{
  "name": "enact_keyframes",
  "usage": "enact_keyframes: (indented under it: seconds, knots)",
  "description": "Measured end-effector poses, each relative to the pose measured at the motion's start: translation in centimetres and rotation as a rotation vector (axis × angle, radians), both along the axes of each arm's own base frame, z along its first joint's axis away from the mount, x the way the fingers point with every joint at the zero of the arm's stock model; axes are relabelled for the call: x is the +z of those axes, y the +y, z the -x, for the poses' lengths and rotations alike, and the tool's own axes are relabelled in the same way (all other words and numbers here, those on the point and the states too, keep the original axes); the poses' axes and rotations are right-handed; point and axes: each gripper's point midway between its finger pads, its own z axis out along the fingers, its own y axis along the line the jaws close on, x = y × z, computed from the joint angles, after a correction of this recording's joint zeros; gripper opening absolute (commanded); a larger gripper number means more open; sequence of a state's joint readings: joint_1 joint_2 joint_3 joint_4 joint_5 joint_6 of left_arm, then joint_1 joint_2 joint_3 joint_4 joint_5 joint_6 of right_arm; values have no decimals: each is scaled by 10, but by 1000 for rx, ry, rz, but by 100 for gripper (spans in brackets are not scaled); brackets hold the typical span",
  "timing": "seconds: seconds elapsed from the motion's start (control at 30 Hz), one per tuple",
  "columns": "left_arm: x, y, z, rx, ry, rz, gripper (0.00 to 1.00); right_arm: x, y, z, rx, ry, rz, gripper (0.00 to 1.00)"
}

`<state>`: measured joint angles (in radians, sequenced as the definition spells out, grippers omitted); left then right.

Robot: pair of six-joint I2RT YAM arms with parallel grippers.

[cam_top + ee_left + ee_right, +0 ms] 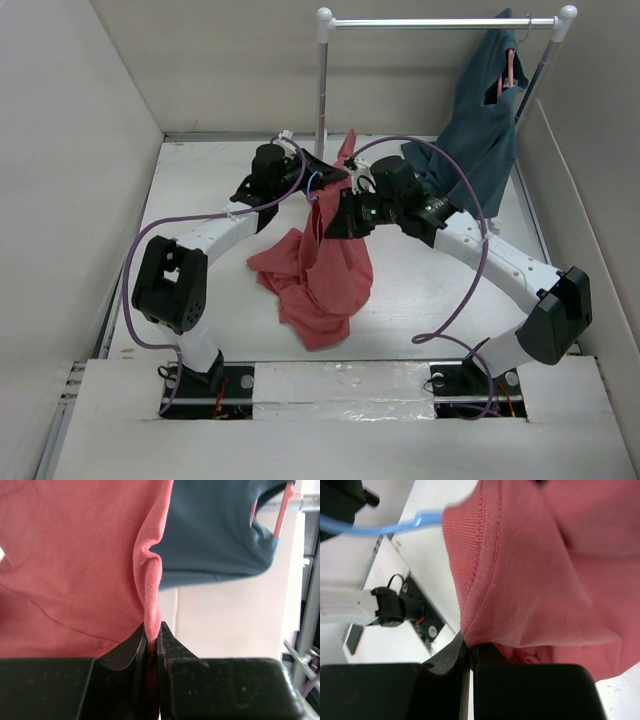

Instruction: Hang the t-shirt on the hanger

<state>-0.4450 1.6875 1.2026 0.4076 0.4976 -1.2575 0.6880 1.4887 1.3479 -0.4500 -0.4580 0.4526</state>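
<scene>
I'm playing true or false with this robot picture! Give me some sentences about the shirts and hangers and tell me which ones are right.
1. The left gripper and the right gripper are both shut on the coral-red t-shirt. True.
2. A gripper is holding the dark teal garment. False: it hangs from the rack on a pink hanger.
3. The pale-blue hanger is hooked on the rack. False: it is held up off the table, partly inside the t-shirt, between the two arms.
4. The dark teal garment hangs at the right end of the rack. True.
</scene>
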Motion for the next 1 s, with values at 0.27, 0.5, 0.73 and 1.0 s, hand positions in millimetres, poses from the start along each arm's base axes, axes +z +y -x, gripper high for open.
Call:
enact_keyframes:
  seconds: [0.27, 0.5, 0.73, 1.0]
  knots:
    - [-24, -16, 35, -87, 142, 82, 0, -11, 0, -17, -82, -9, 32, 0]
    - [-12, -11, 44, -93, 150, 126, 0, -8, 2, -34, -176, -45, 13, 3]
    - [-8, -7, 59, -106, 175, 155, 0, -40, -9, -39, -273, -8, 48, 26]
    - [-20, -5, 67, -112, 249, 193, 0, -46, -14, -33, -295, 18, 46, 67]
